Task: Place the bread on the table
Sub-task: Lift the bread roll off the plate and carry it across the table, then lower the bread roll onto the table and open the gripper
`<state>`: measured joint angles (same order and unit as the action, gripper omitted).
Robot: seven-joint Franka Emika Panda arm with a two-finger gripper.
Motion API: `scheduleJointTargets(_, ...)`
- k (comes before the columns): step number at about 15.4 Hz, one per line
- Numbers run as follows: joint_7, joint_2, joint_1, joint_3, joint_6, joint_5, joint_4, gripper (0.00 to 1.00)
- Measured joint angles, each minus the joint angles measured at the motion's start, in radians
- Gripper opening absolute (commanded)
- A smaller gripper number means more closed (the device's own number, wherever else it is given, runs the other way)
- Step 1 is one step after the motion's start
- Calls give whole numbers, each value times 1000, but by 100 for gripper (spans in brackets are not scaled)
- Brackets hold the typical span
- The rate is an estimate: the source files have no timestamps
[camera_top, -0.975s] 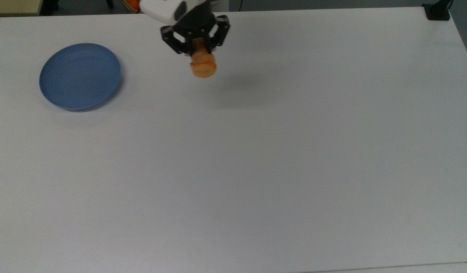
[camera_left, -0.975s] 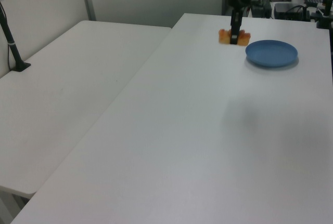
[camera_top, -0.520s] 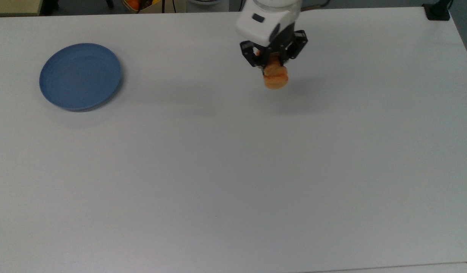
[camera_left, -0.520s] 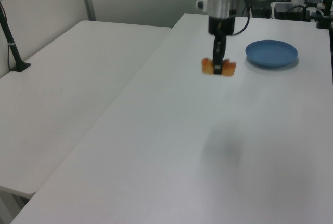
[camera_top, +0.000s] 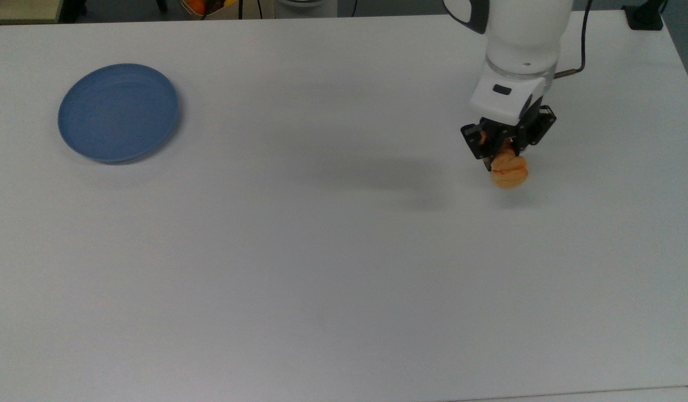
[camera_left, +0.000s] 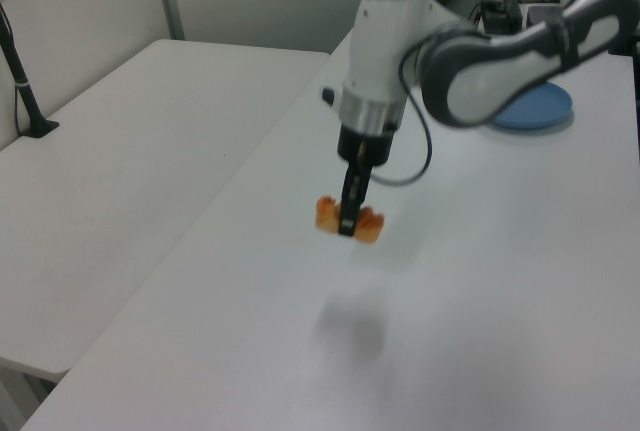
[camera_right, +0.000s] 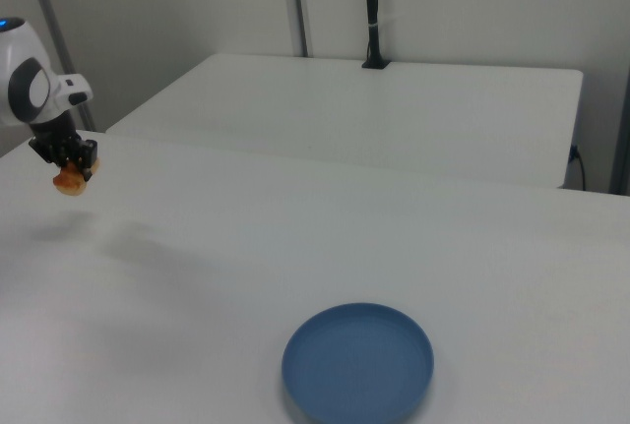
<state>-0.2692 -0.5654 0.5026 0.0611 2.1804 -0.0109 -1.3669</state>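
The gripper [camera_top: 507, 152] pinches the bread [camera_top: 509, 171] across its middle, so the roll hangs below the fingers with both ends sticking out, as the left view shows [camera_left: 349, 219]. The bread is off the table [camera_top: 321, 268]: its shadow lies apart from it on the white surface in the left view.

Change over the last second: the arm has carried the bread across the table, from a point near 12 o'clock of the top view, fairly close to the blue plate [camera_top: 119, 112], to a point near 2 o'clock. The plate has not moved and sits near 10 o'clock, well apart from the bread. In the right view the bread [camera_right: 69, 182] is at about 9 o'clock and the plate [camera_right: 358, 362] at about 6 o'clock.

Meaning for the task: the transport phase appears well advanced or complete, since the bread is over bare tabletop with nothing near it. The remaining steps are judged to be:

1. Lower the bread until it touches the table.
2. Release the grip.
3. Retract the arm upward.

Risk: releasing at the present height would probably let the roll drop and tumble.
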Motion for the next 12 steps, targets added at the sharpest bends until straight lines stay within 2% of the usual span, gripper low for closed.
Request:
scheduleJointTargets(3, -64, -72, 38, 0, 130, -57, 5, 38)
scheduleJointTargets(7, -110, -168, 48, 0, 237, -101, 43, 39)
scheduleJointTargets(9, -113, -199, 48, 0, 259, -111, 56, 42)
scheduleJointTargets(10, -114, -207, 48, 0, 263, -113, 59, 47)
scheduleJointTargets(11, -114, -214, 48, 0, 265, -114, 61, 55)
scheduleJointTargets(12, -114, -215, 48, 0, 266, -114, 61, 81)
